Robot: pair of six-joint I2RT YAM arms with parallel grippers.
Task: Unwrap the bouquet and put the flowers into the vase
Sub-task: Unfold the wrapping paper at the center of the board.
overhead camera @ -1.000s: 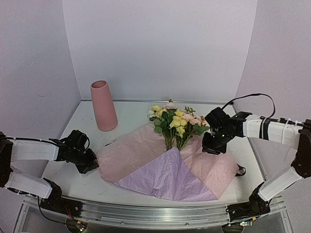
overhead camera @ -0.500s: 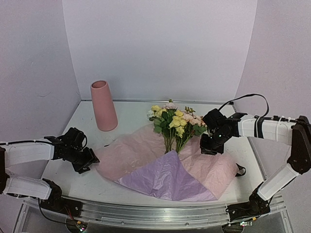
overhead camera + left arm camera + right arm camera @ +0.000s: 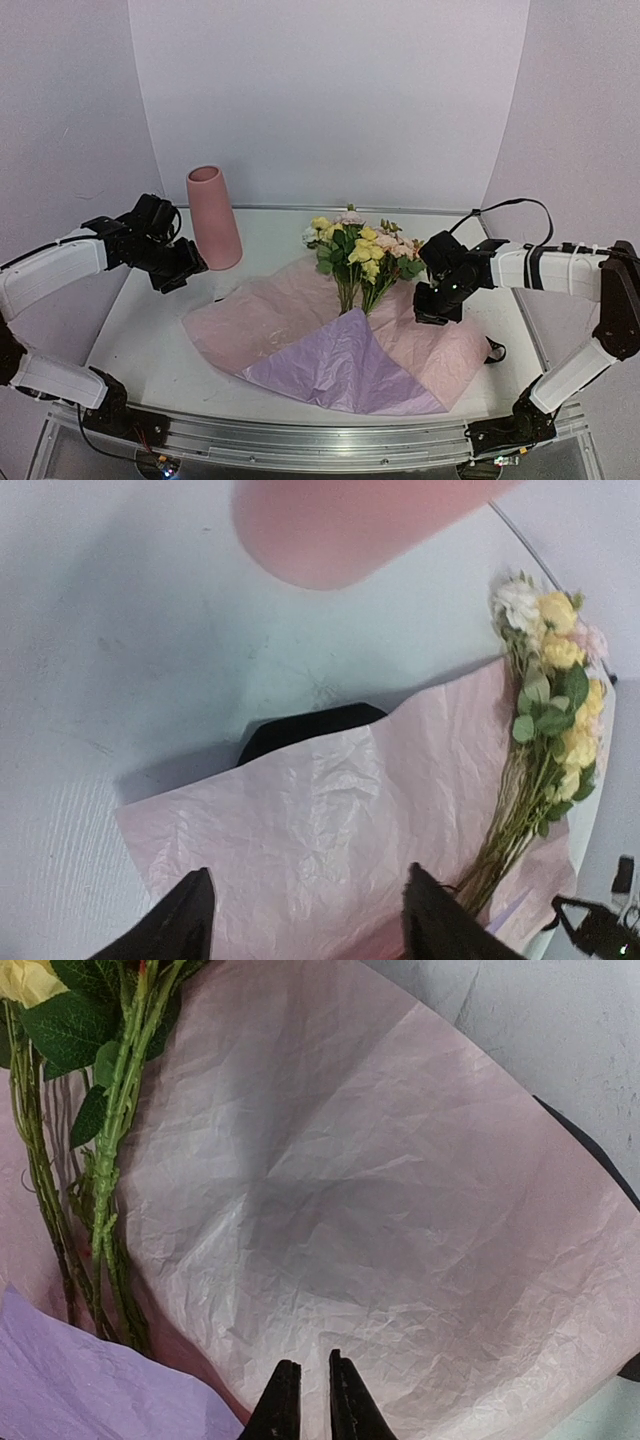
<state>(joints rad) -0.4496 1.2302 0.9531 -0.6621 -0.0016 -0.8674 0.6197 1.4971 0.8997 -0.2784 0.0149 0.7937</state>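
The bouquet lies unwrapped: its crinkled pink paper (image 3: pixel 262 318) and lilac sheet (image 3: pixel 345 372) are spread flat. The flowers (image 3: pixel 360 250), yellow, pink and cream, lie on the paper with their stems (image 3: pixel 105 1210) toward the front. Behind and to the left stands the salmon-pink vase (image 3: pixel 213 218), upright. My left gripper (image 3: pixel 182 272) hangs open just left of the vase, above the table. Its wrist view looks down over the paper (image 3: pixel 330 820), with nothing between the fingers (image 3: pixel 190 910). My right gripper (image 3: pixel 428 308) hovers over the paper's right part (image 3: pixel 380 1180). Its fingers (image 3: pixel 283 1400) are almost together and hold nothing.
A black ribbon end (image 3: pixel 495 350) pokes out from under the paper at the right, and another dark piece (image 3: pixel 305 730) shows at the paper's back left edge. Lilac walls close in the white table (image 3: pixel 150 340) on three sides.
My left gripper opened, lifted off the paper's left edge and swung back toward the vase. The paper's left edge now lies a little further left. My right gripper closed further and barely moved.
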